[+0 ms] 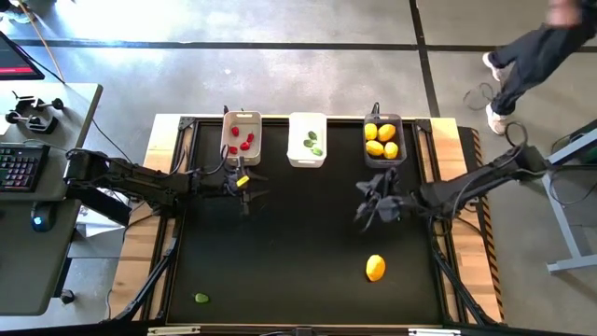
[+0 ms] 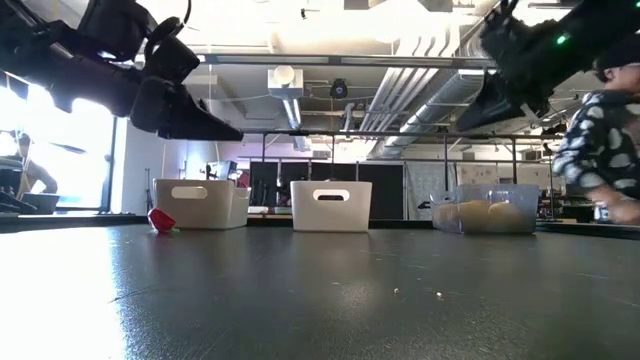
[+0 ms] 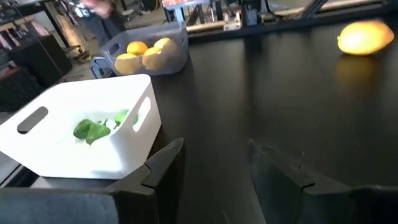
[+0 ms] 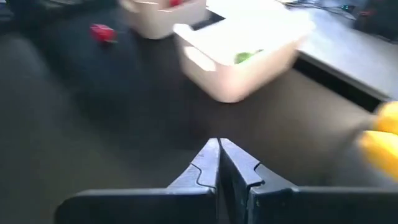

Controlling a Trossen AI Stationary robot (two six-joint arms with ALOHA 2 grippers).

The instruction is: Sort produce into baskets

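Clearly the sorting is well along: the beige basket (image 1: 242, 136) holds red pieces, the white basket (image 1: 307, 139) holds green pieces (image 3: 93, 129), and the grey basket (image 1: 383, 141) holds several yellow fruits (image 1: 381, 139). Three things lie loose: a yellow fruit (image 1: 375, 268) on the black mat (image 1: 298, 252) toward the near right, a green piece (image 1: 201, 299) near the front left corner, and a red piece (image 2: 161, 220) on the mat just in front of the beige basket. The right gripper (image 1: 369, 207) hangs above the mat in front of the grey basket with its fingers pressed together and nothing between them (the right wrist view shows the two tips meeting). The left gripper (image 1: 244, 180) hovers just in front of the beige basket with its fingers parted and empty. The loose yellow fruit looks like the right arm's natural next target, being on its side and well apart from the baskets. To do that well, the right gripper should spread its fingers before descending, come straight down over the fruit's narrower middle, and close gently, since a rounded fruit may roll or squirt out of a glancing pinch. It should then be lifted clear of the grey basket's rim and let go low over the other fruits.
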